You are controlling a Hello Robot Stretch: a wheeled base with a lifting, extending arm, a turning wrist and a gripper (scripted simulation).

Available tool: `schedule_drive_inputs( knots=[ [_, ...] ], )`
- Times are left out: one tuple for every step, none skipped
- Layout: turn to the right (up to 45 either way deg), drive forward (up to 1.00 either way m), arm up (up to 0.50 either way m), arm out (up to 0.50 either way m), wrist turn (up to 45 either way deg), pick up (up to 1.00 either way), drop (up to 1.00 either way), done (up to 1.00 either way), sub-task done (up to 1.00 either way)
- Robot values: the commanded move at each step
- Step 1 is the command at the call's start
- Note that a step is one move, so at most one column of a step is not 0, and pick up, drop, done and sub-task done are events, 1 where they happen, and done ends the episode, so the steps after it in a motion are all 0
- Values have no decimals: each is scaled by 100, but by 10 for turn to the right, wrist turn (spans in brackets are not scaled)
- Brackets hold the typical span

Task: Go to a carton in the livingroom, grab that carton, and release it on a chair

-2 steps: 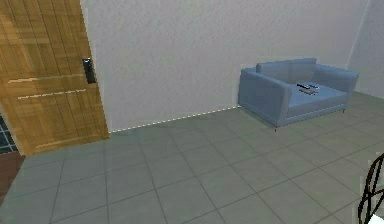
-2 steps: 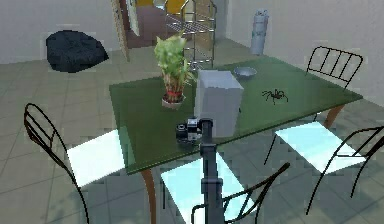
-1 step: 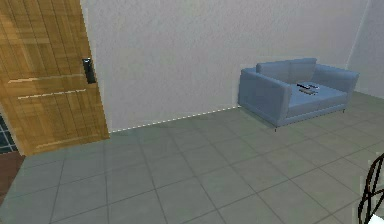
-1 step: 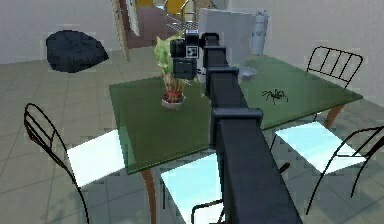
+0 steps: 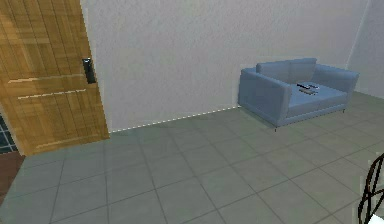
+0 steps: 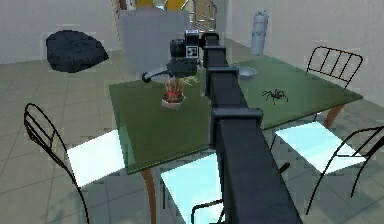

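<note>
I am looking ahead first. I am seeing a wooden door (image 5: 50, 75), a blue sofa (image 5: 285, 100) with some small flat things (image 5: 308, 86) lying on its seat, and a tiled floor (image 5: 180, 170). Those small things are too tiny for me to name.

Now I am looking out to the arm's side. The arm (image 6: 235, 130) is reaching over a green table (image 6: 310, 95). The gripper (image 6: 152, 75) is hanging by a small red thing (image 6: 175, 96) that is standing on the table. That may be the carton, but I cannot tell for sure. I also cannot tell if the jaws are apart or together, or if the gripper is holding anything.

Here is what I am worrying about. If I am moving the arm sideways, it could be knocking the red thing over or pushing it away. A black spider-shaped thing (image 6: 275, 96) is lying just beside the arm, and a swing could be sweeping it off. The chairs (image 6: 95, 160) are standing close around the table, so turning the base could be bumping one.
</note>
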Motion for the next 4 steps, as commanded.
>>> schedule_drive_inputs(
  knots=[
    [0, 0, 0, 0, -450, 0, 0, 0, 0],
    [0, 0, 0, 0, -450, 0, 0, 0, 0],
    [0, 0, 0, 0, -120, 0, 0, 0, 0],
    [0, 0, 0, -42, 0, 0, 0, 0, 0]
  ],
)
